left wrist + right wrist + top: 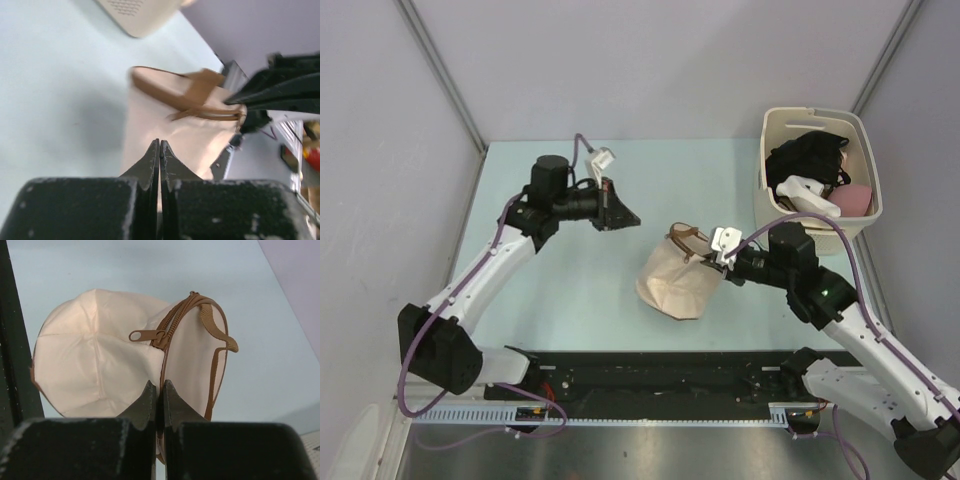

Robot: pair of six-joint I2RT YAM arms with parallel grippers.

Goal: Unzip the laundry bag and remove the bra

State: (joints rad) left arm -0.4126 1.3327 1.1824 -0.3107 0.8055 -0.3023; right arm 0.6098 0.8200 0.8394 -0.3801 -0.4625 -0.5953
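The right gripper (159, 386) pinches the laundry bag (95, 365) by its brown rim. The left gripper (160, 145) has its jaws closed, holding nothing.

The laundry bag (95, 365) is zipped, so its inside is hidden. Just behind the right gripper (159, 389) tips the brown rim (167, 357) vanishes, and the closed tips pinch it. Ahead of the left gripper (160, 147) the bag is blurred. The basket (135, 15) beyond it is cut off by the top edge.
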